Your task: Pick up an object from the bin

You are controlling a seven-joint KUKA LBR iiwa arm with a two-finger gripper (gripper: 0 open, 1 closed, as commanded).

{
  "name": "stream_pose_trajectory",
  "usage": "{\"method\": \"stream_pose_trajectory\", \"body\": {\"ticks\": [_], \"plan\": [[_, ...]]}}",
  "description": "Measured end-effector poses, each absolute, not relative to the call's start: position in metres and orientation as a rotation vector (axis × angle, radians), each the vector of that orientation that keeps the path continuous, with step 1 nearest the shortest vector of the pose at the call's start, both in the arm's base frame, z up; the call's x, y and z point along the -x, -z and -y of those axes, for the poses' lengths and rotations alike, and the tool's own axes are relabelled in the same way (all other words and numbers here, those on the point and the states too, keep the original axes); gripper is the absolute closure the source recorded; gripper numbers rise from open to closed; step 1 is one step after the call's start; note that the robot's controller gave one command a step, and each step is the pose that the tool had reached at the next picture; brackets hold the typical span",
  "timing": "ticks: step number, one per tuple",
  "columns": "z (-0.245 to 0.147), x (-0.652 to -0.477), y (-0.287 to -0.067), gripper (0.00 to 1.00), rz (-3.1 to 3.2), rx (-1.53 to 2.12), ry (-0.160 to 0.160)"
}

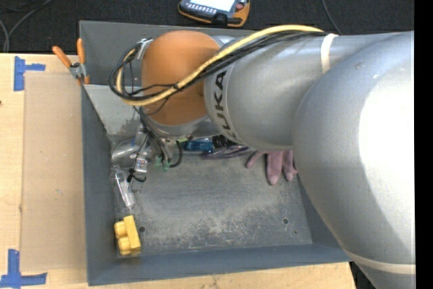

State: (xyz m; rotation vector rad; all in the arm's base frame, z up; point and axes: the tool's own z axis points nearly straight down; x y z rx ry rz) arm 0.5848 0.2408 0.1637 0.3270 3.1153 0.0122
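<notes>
1. The gripper (125,187) hangs low beside the left wall of the bin (216,216). Whether it is open or closed cannot be told.
2. The nearest thing is a yellow block (127,235) in the front left corner, not gripped.
3. The corner walls probably limit the approach to the block's open sides.

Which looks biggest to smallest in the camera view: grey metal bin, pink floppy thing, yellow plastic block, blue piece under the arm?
1. Grey metal bin, by far.
2. Pink floppy thing and yellow plastic block: alike; pink partly hidden by arm.
3. Blue piece: smallest visible, mostly hidden.
</notes>
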Motion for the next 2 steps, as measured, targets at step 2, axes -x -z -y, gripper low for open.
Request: {"method": "stream_pose_trajectory", "body": {"ticks": [2], "plan": [[-0.229, -0.622, -0.068, 0.0, -3.138, 0.014, -0.007]]}}
